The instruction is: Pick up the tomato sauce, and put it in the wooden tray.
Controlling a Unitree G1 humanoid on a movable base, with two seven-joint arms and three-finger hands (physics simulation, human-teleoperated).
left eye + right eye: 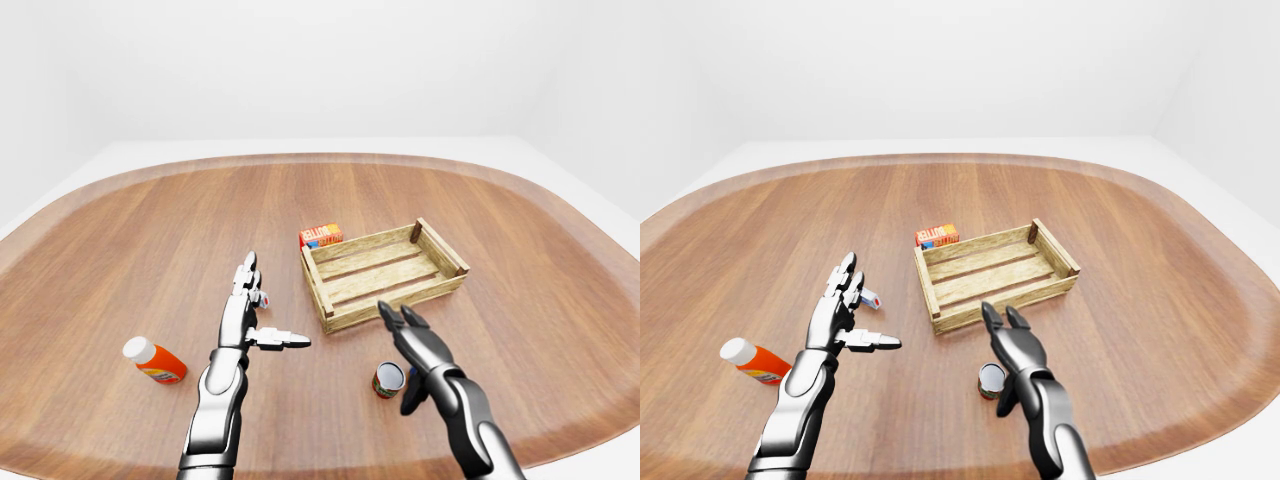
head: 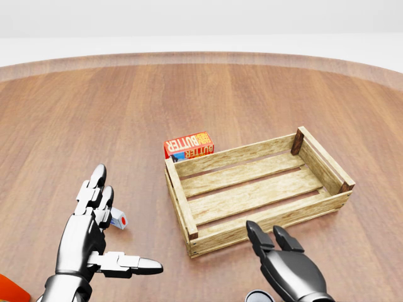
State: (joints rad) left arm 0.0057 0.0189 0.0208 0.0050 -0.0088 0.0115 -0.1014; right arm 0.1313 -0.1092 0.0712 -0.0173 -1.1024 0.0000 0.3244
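Observation:
The tomato sauce, a small can with a dark top and red label, stands upright on the wooden table, below the tray in the left-eye view. My right hand is open just right of and above the can, its fingers spread and pointing at the tray and its thumb hanging by the can's right side. The wooden tray, a slatted crate, is empty. Left of the tray, my left hand hovers open with the thumb stretched right.
A red butter box lies against the tray's upper left corner. A small white and red object sits by my left fingers. An orange bottle with a white cap lies at the far left. The round table's edge curves close below my arms.

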